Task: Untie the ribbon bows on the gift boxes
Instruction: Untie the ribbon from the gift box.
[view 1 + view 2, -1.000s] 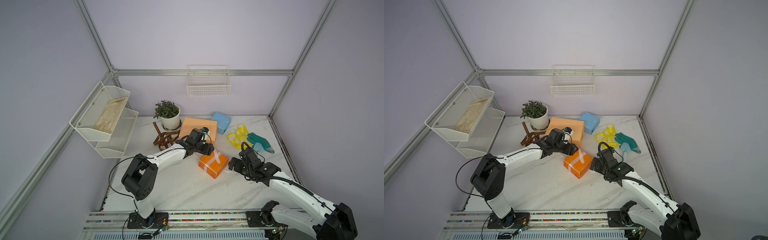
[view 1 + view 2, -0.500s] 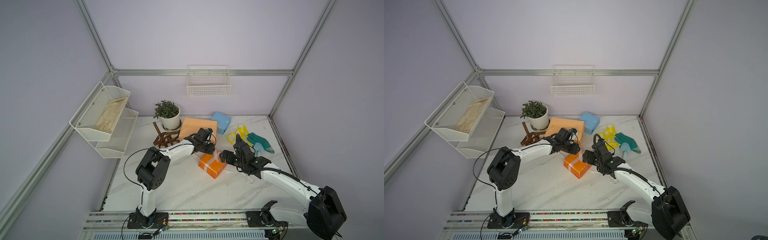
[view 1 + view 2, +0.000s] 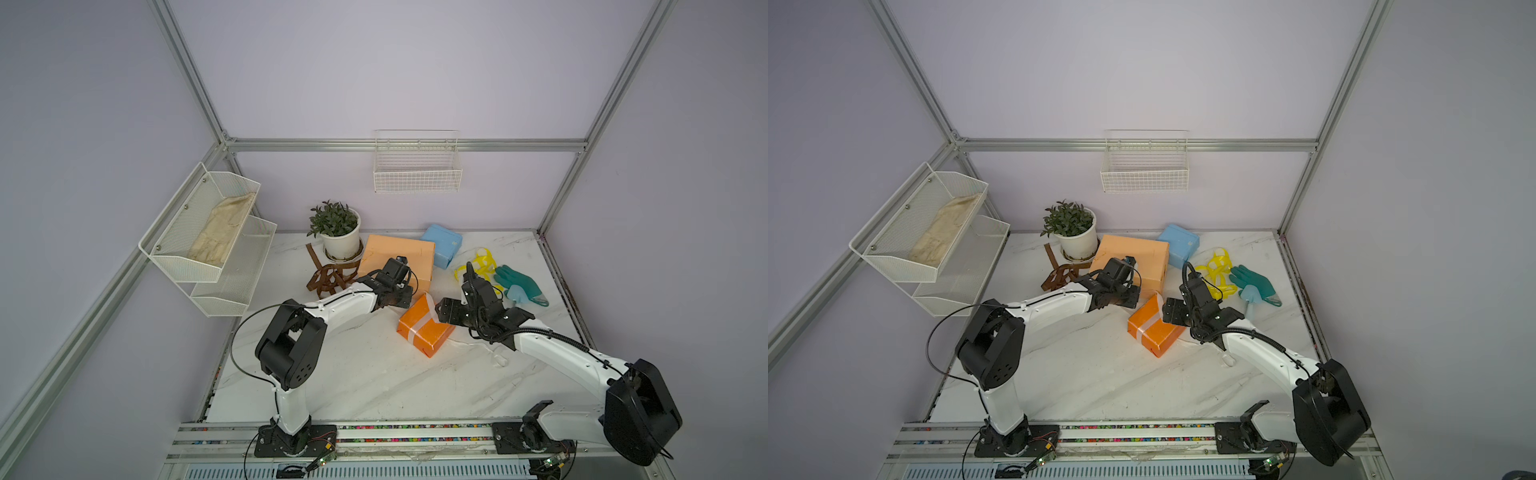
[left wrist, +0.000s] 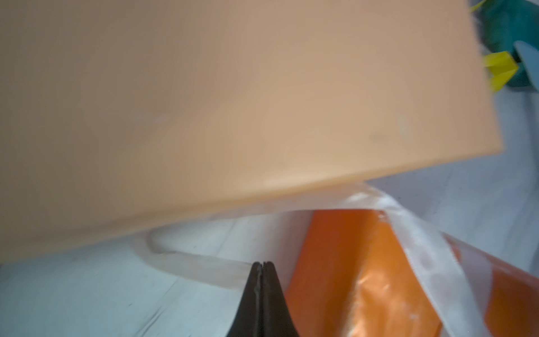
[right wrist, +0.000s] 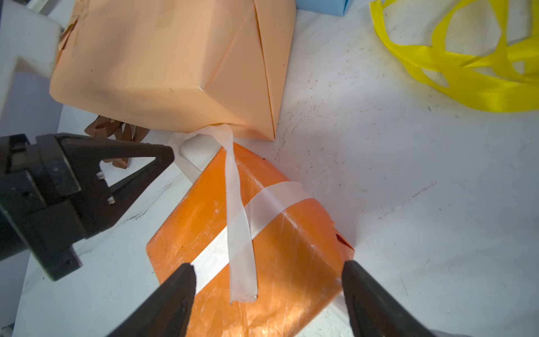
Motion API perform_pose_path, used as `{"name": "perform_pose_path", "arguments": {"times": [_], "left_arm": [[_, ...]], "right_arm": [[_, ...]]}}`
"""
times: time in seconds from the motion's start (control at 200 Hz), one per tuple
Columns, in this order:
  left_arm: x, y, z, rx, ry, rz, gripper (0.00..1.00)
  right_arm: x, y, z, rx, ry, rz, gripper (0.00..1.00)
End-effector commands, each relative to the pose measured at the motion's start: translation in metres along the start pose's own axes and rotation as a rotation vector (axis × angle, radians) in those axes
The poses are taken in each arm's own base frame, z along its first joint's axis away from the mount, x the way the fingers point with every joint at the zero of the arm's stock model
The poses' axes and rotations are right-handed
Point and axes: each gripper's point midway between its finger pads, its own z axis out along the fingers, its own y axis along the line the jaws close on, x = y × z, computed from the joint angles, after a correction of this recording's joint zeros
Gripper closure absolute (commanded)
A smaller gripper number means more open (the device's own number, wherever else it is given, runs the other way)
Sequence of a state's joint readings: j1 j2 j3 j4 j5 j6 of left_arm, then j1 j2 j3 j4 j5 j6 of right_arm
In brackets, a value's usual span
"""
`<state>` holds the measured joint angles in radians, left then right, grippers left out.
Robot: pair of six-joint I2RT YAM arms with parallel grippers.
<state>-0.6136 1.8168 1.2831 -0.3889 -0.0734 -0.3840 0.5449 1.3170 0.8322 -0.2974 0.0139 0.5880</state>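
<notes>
White marble table [image 3: 374,374], lilac walls [image 3: 374,83]: glossy orange-wrapped box [image 5: 277,248], flat satin white ribbon [image 5: 239,233] crossed over it.
Black left fingers [image 4: 253,291] pressed together at ribbon's loop; right fingers [image 5: 175,297] spread astride box.

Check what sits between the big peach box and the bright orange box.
A loop of white ribbon spans the gap between peach box and orange box, with the left tool shut at it. Right wrist view shows it best.

Mid box [image 3: 437,333] in frnt of lg box [image 3: 395,254]; glove [image 3: 520,283] to R.
</notes>
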Motion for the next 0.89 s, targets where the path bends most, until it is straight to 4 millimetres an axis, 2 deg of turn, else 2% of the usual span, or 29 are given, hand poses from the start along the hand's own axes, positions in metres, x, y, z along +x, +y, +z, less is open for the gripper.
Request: {"name": "perform_pose_path", "arguments": {"times": [0.0, 0.05, 0.12, 0.205, 0.355, 0.425, 0.49, 0.555, 0.69, 0.83, 0.85, 0.89], "left_arm": [[0.01, 0.051, -0.016, -0.127, -0.021, -0.065, 0.95], [0.02, 0.057, -0.018, -0.107, -0.002, -0.1, 0.93], [0.03, 0.051, -0.02, -0.039, 0.013, -0.12, 0.84], [0.034, 0.04, -0.022, 0.034, 0.014, -0.129, 0.78], [0.036, 0.034, -0.021, 0.073, 0.017, -0.151, 0.77], [0.035, 0.032, -0.02, 0.086, 0.013, -0.155, 0.76], [0.033, 0.03, -0.02, 0.096, 0.008, -0.159, 0.74], [0.032, 0.028, -0.02, 0.107, 0.002, -0.167, 0.7], [0.026, 0.015, -0.023, 0.188, -0.021, -0.184, 0.67], [0.021, -0.006, -0.024, 0.303, -0.025, -0.174, 0.64], [0.02, -0.008, -0.024, 0.318, -0.022, -0.172, 0.64], [0.019, -0.013, -0.024, 0.343, -0.019, -0.171, 0.64]], "right_arm": [[-0.018, 0.029, 0.004, -0.106, -0.019, -0.065, 0.28], [-0.018, 0.029, 0.016, -0.085, 0.005, -0.094, 0.35], [-0.026, 0.024, 0.03, -0.011, 0.005, -0.152, 0.35], [-0.033, 0.022, 0.046, 0.036, 0.005, -0.202, 0.35], [-0.04, 0.023, 0.067, 0.06, -0.002, -0.228, 0.4], [-0.039, 0.021, 0.073, 0.077, 0.013, -0.237, 0.55], [-0.039, 0.021, 0.075, 0.072, 0.014, -0.239, 0.83], [-0.042, 0.022, 0.072, 0.079, 0.009, -0.239, 1.0], [-0.059, 0.005, 0.061, 0.192, -0.068, -0.31, 1.0], [-0.069, -0.019, 0.068, 0.355, -0.075, -0.419, 1.0], [-0.069, -0.023, 0.071, 0.378, -0.072, -0.428, 0.85], [-0.068, -0.03, 0.076, 0.422, -0.051, -0.441, 0.42]]}}
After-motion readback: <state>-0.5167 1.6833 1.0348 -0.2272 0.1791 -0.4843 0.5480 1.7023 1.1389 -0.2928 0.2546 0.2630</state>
